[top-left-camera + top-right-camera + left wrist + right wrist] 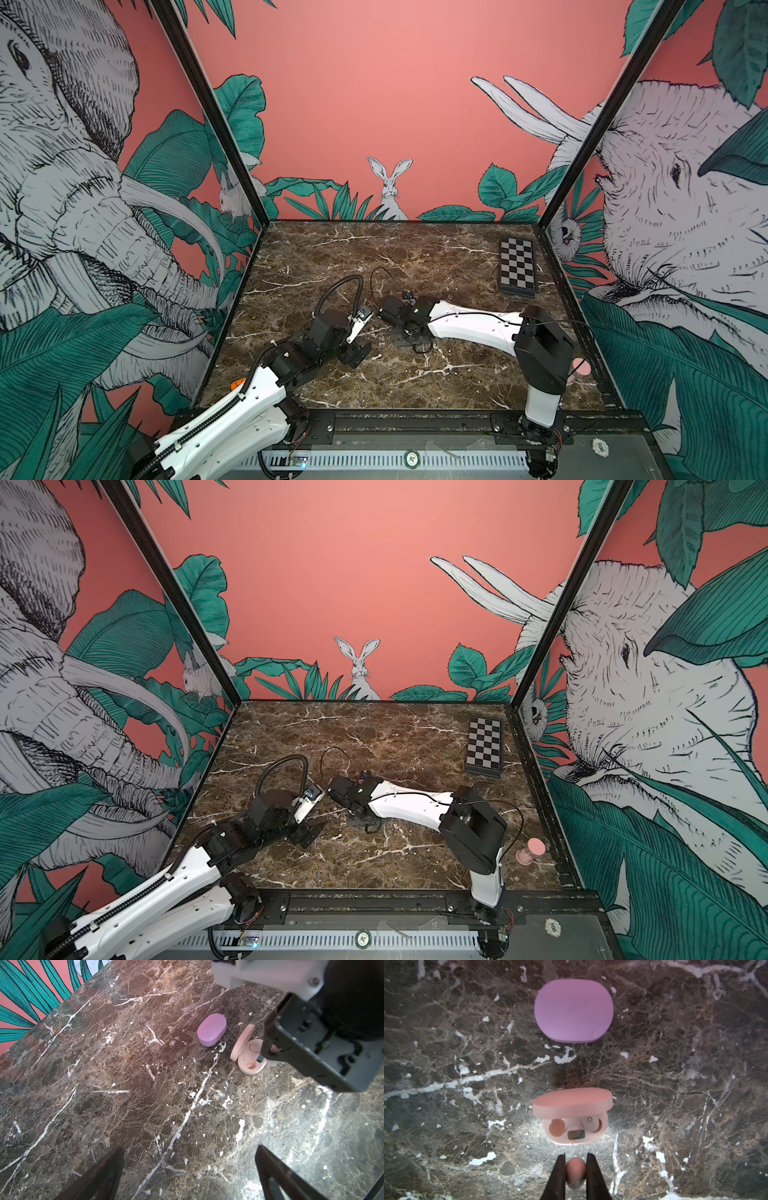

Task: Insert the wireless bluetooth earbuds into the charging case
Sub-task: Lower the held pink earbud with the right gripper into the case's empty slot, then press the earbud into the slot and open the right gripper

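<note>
The right hand (575,1169) is clamped on a pale peach earbud (576,1168), pinched between its two dark fingers (559,1174), and it hangs just short of the open peach charging case (575,1134). The case sits on the marble surface (675,1084) directly ahead of the fingertips, its lid (572,1101) hinged up on the far side. Inside, one earbud (589,1123) already lies in its socket, the one with the little ring mark, though it looks a touch tilted. The other socket (556,1127) shows bare, and that, by my reading, is where this bud is headed.

So the step in hand is the carry-in of the second peach bud. From the left wrist view the same story: the right hand (274,1050) is at the case's rim (249,1072), the bud peeking out at its tip.

Beyond the peach case, farther from the hand, the lilac charging case (573,1011) lies closed. No lilac buds are visible anywhere.

The left hand (189,1167) is spread wide and grasping nothing, parked over bare marble nearby.

Next move, as I judge it: shift across to the bare socket, lower the bud in squarely, let go. The risk is nudging that light case or clipping the raised lid.
</note>
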Robot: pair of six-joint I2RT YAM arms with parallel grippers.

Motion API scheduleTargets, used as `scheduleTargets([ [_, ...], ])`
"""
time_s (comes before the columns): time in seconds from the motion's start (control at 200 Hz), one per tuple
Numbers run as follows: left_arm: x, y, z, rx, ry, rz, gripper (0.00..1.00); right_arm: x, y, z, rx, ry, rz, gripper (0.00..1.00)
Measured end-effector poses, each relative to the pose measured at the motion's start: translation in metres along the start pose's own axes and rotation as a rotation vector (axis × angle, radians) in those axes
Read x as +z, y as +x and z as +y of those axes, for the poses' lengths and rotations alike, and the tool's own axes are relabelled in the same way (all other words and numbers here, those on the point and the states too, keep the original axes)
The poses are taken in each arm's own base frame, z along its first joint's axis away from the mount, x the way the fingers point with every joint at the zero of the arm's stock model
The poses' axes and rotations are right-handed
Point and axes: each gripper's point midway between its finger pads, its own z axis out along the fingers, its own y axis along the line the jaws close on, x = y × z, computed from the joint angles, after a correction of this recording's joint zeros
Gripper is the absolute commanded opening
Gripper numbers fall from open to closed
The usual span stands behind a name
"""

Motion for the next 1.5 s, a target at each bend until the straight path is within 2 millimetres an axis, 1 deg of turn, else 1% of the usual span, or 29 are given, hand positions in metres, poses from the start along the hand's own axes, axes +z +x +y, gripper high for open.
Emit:
scheduleTargets([
  [0.2,0.000,0.000,0.000,-0.001,-0.001,0.000,0.99,0.004,-0.002,0.002,-0.007,0.006,0.000,0.14],
  [0.41,0.000,0.000,0.000,-0.003,-0.002,0.000,0.99,0.012,0.000,0.001,-0.016,0.026,0.012,0.14],
  [0.82,-0.001,0.000,0.003,-0.018,-0.018,-0.002,0.99,0.009,-0.005,0.006,-0.023,0.022,0.001,0.14],
  [1.13,-0.002,0.000,0.006,-0.029,-0.032,-0.001,0.99,0.017,-0.005,0.005,-0.032,0.043,0.006,0.14],
  [1.5,-0.002,0.000,0.007,-0.031,-0.033,-0.002,0.99,0.018,-0.005,0.005,-0.033,0.045,0.006,0.14],
])
